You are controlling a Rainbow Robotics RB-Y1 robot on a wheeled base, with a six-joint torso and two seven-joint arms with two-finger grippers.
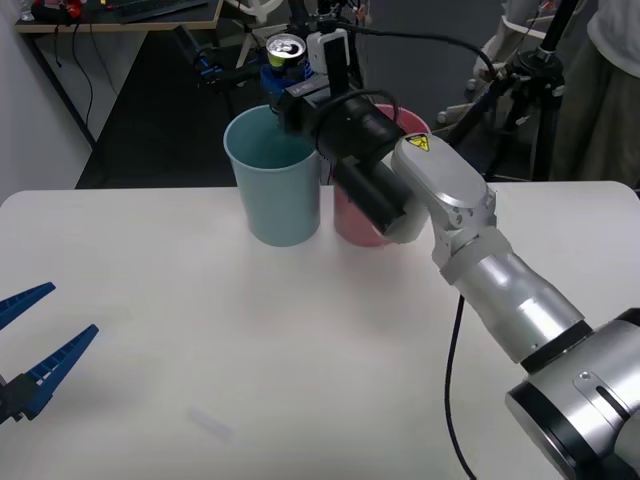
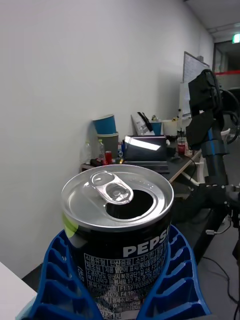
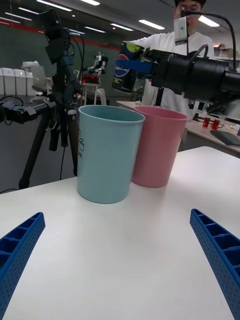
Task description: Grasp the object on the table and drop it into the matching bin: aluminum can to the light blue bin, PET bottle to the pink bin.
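Right tool [image 1: 284, 68] clamped on aluminum can [image 1: 286, 50] above light blue bin [image 1: 273, 180]; off-centre release risks rim strike, adjacent pink bin [image 1: 352, 225]; left tool [image 1: 25, 340] open over table [image 1: 250, 350].

Right claw [image 1: 287, 78] holds the aluminum can [image 1: 285, 49] upright, above the far rim of the light blue bin [image 1: 274, 190]. Pink bin [image 1: 362, 222] touches that bin's right side. Left claw [image 1: 30, 338] sits well apart, over the tabletop [image 1: 250, 350] near left edge.
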